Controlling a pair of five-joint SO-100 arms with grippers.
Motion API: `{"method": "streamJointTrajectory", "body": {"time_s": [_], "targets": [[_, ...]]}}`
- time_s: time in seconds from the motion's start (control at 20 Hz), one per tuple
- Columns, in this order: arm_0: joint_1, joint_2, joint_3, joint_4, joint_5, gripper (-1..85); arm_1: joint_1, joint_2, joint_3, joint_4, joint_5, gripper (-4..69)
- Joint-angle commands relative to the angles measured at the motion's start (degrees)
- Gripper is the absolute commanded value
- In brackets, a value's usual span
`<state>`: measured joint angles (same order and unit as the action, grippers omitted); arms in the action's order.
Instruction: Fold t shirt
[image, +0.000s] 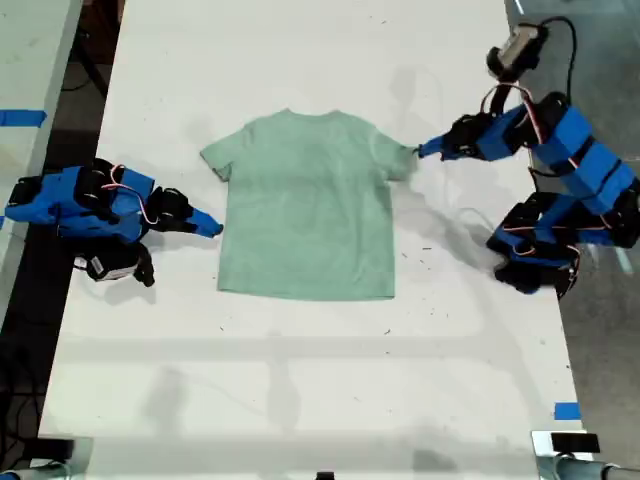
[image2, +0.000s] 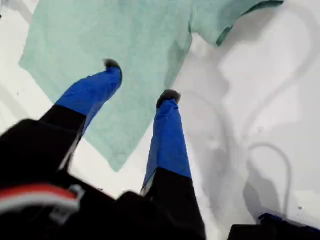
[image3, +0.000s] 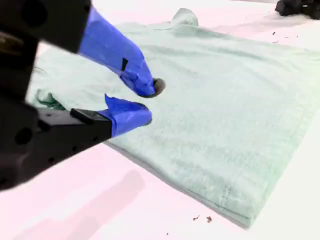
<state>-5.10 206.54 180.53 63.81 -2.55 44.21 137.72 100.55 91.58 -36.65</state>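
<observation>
While the shirt (image: 305, 210) is lying flat and face up on the white table (image: 300, 380), neck away from the exterior view's bottom edge, no fold is showing yet. My first gripper (image: 425, 150) is pointing at the shirt's sleeve (image: 400, 160) on the exterior view's right. My second gripper (image: 208, 226) is sitting low, just beside the shirt's opposite side edge, below the other sleeve (image: 218, 158).

Along the first wrist view, my first gripper (image2: 141, 80) is hanging above the shirt (image2: 100, 40) with its jaws spread wide and nothing between them. One fingertip is lining up with the shirt's side edge below the sleeve (image2: 225, 25).

Along the second wrist view, my second gripper (image3: 150, 101) is hovering at the shirt's (image3: 225, 100) near edge. Its jaws are parted by a narrow gap and are holding no cloth. The near sleeve (image3: 45, 100) is looking slightly bunched.

I judge the step to be a first grasp for a lengthwise fold. To do it well, each gripper should be coming down on an edge, pinching the full thickness of the shirt and lifting only enough to clear the table. Both should then be carrying the cloth evenly across the shirt so it is not dragging or twisting.

No brand, label or print is showing on the shirt, and no readable writing is appearing anywhere.
</observation>
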Motion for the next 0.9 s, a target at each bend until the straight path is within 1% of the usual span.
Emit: {"method": "streamJointTrajectory", "body": {"time_s": [0.0,0.15,0.3,0.55,0.7,0.75,0.8,0.85], "targets": [[0.6,0.0,-0.4,0.1,-0.8,5.1,7.1,-12.7,-9.1,-4.6,-6.7,22.8],[0.6,0.0,-0.4,0.1,-0.8,5.1,11.1,-23.7,-5.5,-14.8,-9.9,22.5],[0.6,0.0,-0.4,0.1,-0.8,5.1,12.7,-36.0,-4.0,-25.3,-11.8,21.2],[0.6,0.0,-0.4,0.1,-0.8,5.1,14.5,-52.0,-5.4,-32.0,-11.5,17.6],[0.6,0.0,-0.4,0.1,-0.8,5.1,14.9,-56.4,-5.2,-33.8,-11.2,13.4],[0.6,0.0,-0.4,0.1,-0.8,5.1,14.9,-56.7,-5.0,-33.6,-10.4,5.6],[0.6,0.0,-0.4,0.1,-0.8,5.1,15.2,-56.3,-4.7,-33.3,-9.8,0.3],[0.6,0.0,-0.4,0.1,-0.8,5.1,15.2,-55.2,-4.6,-32.8,-9.8,0.3]]}}
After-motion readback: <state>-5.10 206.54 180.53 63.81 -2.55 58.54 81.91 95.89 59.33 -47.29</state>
